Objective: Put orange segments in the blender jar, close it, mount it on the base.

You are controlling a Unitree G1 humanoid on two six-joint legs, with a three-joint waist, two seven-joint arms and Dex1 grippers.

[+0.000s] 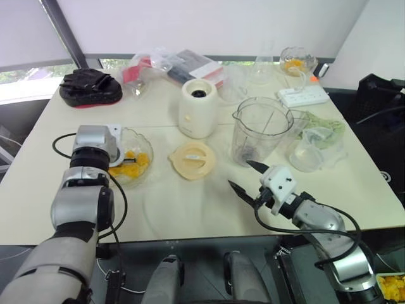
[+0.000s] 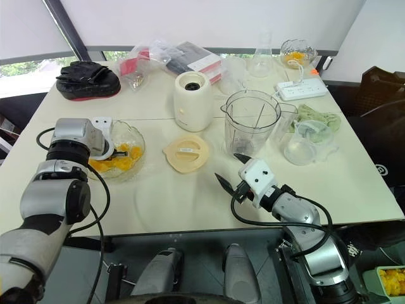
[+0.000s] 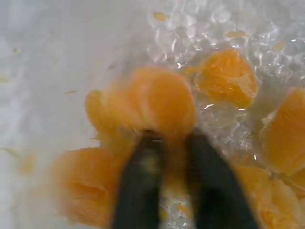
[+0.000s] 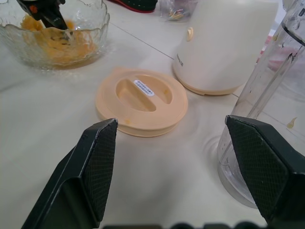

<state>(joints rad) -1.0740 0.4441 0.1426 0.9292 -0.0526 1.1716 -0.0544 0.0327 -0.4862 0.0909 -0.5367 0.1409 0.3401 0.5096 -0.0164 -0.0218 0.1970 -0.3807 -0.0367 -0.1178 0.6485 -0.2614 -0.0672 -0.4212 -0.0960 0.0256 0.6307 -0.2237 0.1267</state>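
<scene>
Several orange segments point(image 1: 131, 166) lie in a shallow glass bowl point(image 1: 148, 149) at the table's left. My left gripper point(image 2: 114, 151) reaches down into that bowl. In the left wrist view its black fingers point(image 3: 143, 181) stand shut on one orange segment point(image 3: 159, 98), with others around it. The clear blender jar point(image 1: 261, 130) stands upright without a lid right of centre. The cream-white base point(image 1: 197, 107) stands behind and left of it. My right gripper point(image 1: 248, 177) hovers open and holds nothing, just in front of the jar, pointing toward the lid.
A flat cream lid point(image 1: 192, 159) lies between the bowl and the jar. A clear measuring cup point(image 1: 313, 151) on green cloth stands right of the jar. Behind are a white power strip point(image 1: 304, 95), a flask point(image 1: 262, 63), a second glass bowl point(image 1: 296, 61), plastic bags point(image 1: 171, 66) and a black object point(image 1: 90, 87).
</scene>
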